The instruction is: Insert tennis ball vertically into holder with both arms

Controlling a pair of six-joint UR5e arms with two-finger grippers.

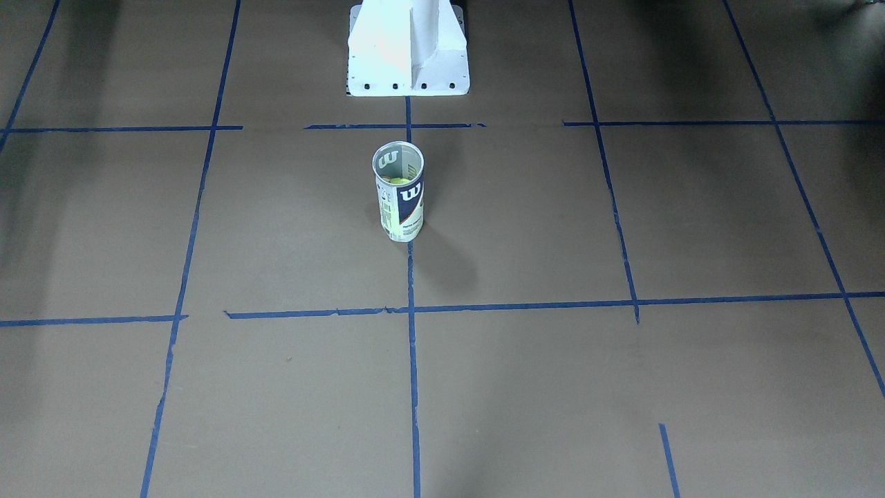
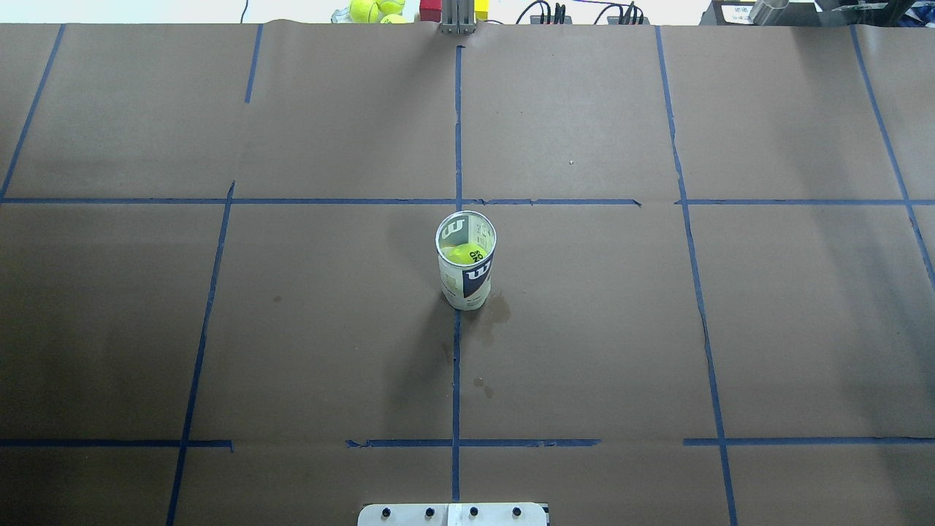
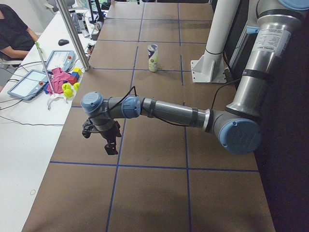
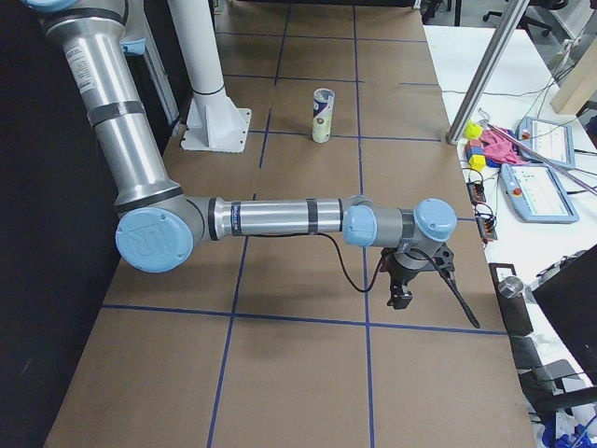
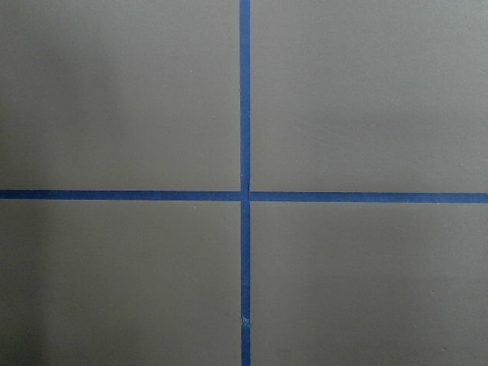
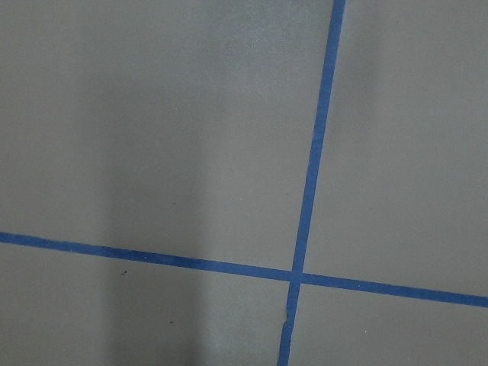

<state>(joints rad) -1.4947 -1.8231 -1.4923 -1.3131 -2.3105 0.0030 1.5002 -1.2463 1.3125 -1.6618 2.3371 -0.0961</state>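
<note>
Fingers: open on left gripper (image 3: 110,146), lower left of frame, and right gripper (image 4: 402,297), lower right. Ball (image 2: 465,254) seen inside upright can (image 2: 467,285), mid-frame. Insertion judged done; nothing left.

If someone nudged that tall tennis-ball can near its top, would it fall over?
Probably yes: the can stands upright, taller than its base is wide, with nothing bracing it. The ball visible inside likely adds little weight. Once tipped, its round body would probably roll on the flat paper.
</note>
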